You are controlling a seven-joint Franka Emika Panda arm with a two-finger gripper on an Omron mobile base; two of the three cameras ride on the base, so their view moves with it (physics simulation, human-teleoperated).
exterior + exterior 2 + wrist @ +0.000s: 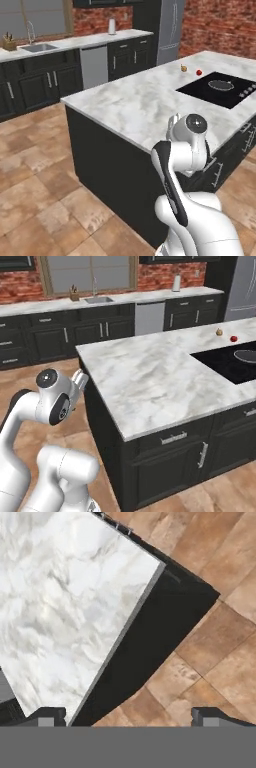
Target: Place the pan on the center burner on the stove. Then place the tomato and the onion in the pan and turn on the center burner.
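Note:
The pan point(220, 84) is a small grey disc lying on the black stove point(200, 90) at the island's far right; it also appears as the pan point(246, 355) on the stove point(220, 366). From here the center burner's ring cannot be told apart from the pan. Beyond the stove, on the marble, sit the tan onion point(184, 68) point(218, 332) and the red tomato point(199, 72) point(233, 338), close together. My gripper point(127, 717) is open with nothing between its fingertips point(47, 716). It looks down at the island's near left corner, far from the stove.
The marble island point(130, 105) has dark cabinet sides, with brown tiled floor point(210, 662) around it. Silver knobs point(247, 91) line the stove's right side. A back counter with a sink point(37, 48), a dishwasher point(94, 65) and a fridge point(170, 30) stand behind.

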